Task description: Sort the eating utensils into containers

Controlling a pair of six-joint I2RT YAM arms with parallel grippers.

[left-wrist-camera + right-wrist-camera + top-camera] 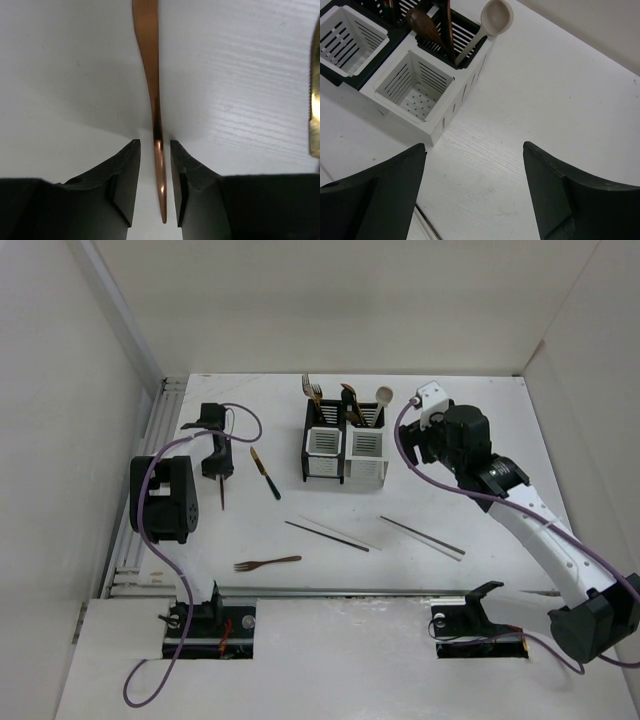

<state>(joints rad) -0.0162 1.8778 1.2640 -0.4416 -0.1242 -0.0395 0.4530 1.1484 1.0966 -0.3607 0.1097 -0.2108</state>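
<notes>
We find the left gripper (155,142) astride a copper utensil (146,60), the right gripper (474,147) gaping wide.
The left jaws stand narrowly parted beside its handle, left of centre in the top view; the containers (325,468) sit upper centre, a fork (268,563) and chopsticks (327,535) below them.

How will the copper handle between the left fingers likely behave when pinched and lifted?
The copper handle looks like polished metal: probably stiff, but slippery against the fingers. It is slim, and the fingers flank it near its end, so it may pivot or droop when lifted.
</notes>
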